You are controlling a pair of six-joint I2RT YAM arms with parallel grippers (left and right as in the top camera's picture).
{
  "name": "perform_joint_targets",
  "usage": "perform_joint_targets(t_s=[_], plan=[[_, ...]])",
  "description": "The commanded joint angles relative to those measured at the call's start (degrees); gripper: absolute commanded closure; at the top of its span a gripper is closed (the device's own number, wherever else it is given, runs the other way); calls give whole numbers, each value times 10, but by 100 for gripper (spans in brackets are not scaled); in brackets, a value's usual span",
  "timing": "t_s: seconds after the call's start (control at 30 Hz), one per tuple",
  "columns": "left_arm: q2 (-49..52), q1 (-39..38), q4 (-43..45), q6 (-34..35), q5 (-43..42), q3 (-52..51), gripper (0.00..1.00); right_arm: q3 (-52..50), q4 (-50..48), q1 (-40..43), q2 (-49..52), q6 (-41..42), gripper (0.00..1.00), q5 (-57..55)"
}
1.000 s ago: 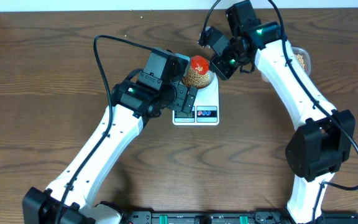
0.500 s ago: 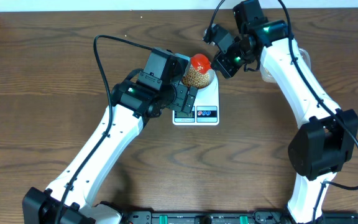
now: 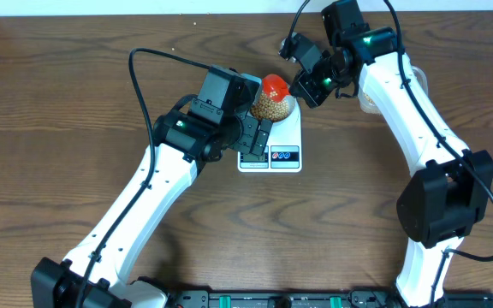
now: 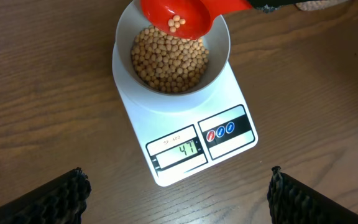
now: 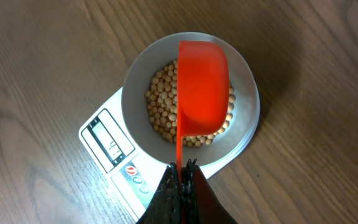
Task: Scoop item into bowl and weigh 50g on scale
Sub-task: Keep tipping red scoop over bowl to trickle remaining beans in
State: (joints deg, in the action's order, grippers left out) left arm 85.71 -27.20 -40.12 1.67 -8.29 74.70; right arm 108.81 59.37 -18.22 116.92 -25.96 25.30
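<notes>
The pale bowl (image 4: 122, 28) sits on the white scale (image 4: 185, 115) and holds a heap of tan beans (image 4: 166, 62). The scale's display (image 4: 186, 149) reads 47. My right gripper (image 5: 180, 167) is shut on the handle of a red scoop (image 5: 202, 87), held over the bowl's far edge with a few beans in it (image 4: 176, 23). My left gripper (image 4: 179, 196) is open and empty, hovering just in front of the scale. In the overhead view the scoop (image 3: 273, 85) is above the bowl and the scale (image 3: 285, 137) lies between both arms.
A clear tub (image 3: 418, 79) with more beans sits at the back right, mostly hidden behind the right arm. Black cables loop along the arms. A rail runs along the front edge (image 3: 272, 299).
Between a second ago and half a second ago, the right arm shifted slightly to the right with the scoop still over the bowl. Since then nothing has visibly moved.
</notes>
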Motion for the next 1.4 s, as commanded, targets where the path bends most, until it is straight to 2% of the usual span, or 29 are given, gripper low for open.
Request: perform_joint_targets(t_s=[0.0, 0.53, 1.17, 1.37], plan=[[-7, 1, -2, 1, -1, 0, 6, 14, 0, 7, -23, 1, 99, 12], [-7, 1, -2, 1, -1, 0, 6, 14, -13, 6, -23, -66, 99, -35], [-7, 1, -2, 1, -1, 0, 6, 13, -19, -3, -23, -147, 99, -40], [-7, 1, -2, 1, -1, 0, 6, 13, -18, -3, -23, -149, 99, -40]])
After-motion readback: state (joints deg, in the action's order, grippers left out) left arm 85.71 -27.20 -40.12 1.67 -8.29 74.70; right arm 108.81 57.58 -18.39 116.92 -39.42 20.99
